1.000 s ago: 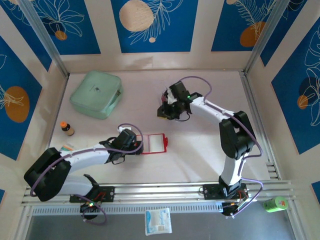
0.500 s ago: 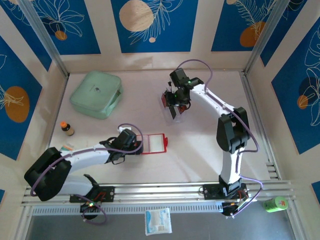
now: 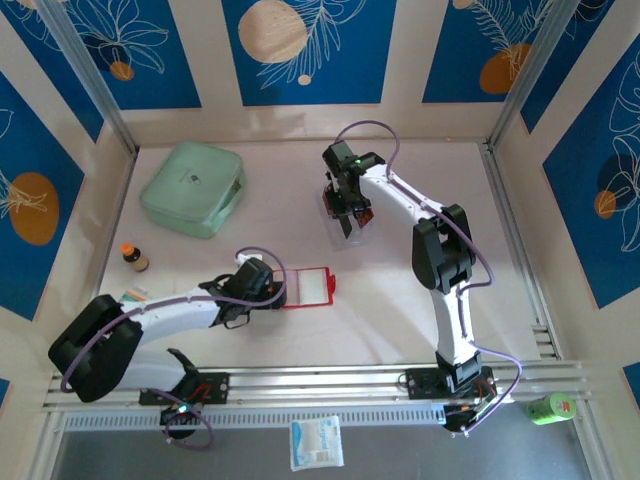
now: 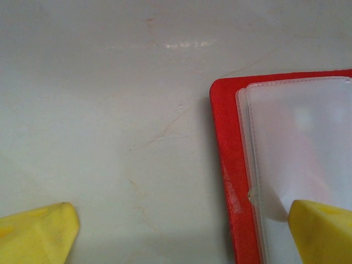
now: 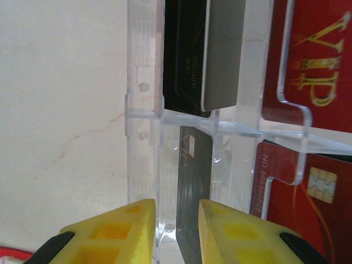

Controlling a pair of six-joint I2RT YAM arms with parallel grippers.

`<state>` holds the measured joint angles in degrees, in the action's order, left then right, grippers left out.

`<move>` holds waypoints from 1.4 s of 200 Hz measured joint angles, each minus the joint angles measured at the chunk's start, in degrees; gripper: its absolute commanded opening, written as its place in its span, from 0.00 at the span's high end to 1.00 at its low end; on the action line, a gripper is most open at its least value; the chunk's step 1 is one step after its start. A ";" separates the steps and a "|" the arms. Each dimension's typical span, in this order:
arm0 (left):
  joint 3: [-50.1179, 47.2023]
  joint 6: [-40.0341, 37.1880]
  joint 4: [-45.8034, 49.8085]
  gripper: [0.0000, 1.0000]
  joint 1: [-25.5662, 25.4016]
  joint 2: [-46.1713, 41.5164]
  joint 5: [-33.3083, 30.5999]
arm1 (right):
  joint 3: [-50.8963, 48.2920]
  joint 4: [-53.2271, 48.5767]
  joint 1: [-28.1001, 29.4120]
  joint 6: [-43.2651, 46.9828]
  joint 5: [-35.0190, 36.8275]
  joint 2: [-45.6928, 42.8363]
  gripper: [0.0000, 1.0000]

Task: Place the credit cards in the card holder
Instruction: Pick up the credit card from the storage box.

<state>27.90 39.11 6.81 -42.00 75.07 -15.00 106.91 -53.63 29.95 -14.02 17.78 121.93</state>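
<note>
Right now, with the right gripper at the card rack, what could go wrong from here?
1. The right gripper straddles both the dark card and a wall of the clear rack. Closing may pinch both and lift or drag the rack.
2. One finger of the left gripper overlaps the frosted sleeve of the red wallet. It could block insertion or nudge the wallet.

Clear plastic rack (image 5: pixel 144 104), glossy cards (image 5: pixel 330 66) — smooth tabletop (image 5: pixel 60 110)
</note>
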 measured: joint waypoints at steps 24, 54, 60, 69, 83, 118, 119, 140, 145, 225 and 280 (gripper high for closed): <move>0.00 0.00 0.00 0.00 0.00 0.00 0.00 | 0.02 -0.13 0.04 0.37 0.37 0.24 0.72; -0.02 0.00 0.00 0.00 0.00 0.00 0.00 | 0.02 -0.20 0.09 0.55 0.52 0.22 0.72; -0.02 0.00 -0.02 0.00 0.00 0.00 0.00 | 0.02 -0.20 0.09 0.55 0.55 0.22 0.72; -0.07 -0.02 -0.02 0.00 0.00 0.00 -0.02 | 0.02 -0.22 0.11 0.55 0.66 0.15 0.72; -0.07 -0.02 -0.04 0.00 0.00 0.00 -0.02 | 0.02 -0.20 0.20 0.55 0.72 0.09 0.72; -0.11 -0.02 -0.20 0.00 0.00 0.00 -0.02 | 0.02 -0.24 0.20 0.59 1.40 -0.68 0.72; -0.11 0.00 -0.20 0.00 0.00 0.00 -0.02 | 0.02 -0.24 0.20 0.59 1.42 -0.72 0.73; -0.11 -0.02 -0.20 0.00 0.00 0.00 -0.02 | 0.02 -0.26 0.13 0.94 2.01 -0.96 0.73; -0.11 -0.02 -0.20 0.00 0.00 0.00 -0.02 | 0.02 -0.24 0.13 0.98 2.16 -0.96 0.72; -0.15 0.00 -0.17 0.00 0.00 -0.28 0.00 | 0.02 -1.01 0.02 1.84 3.04 -0.85 0.75; -0.24 0.00 -0.17 0.00 0.00 -0.33 -0.02 | 0.02 -1.14 0.04 1.86 2.99 0.26 0.79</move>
<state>27.66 39.11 6.63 -42.00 74.74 -15.03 106.94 -54.76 30.00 -12.16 20.78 122.19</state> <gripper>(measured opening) 0.998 0.223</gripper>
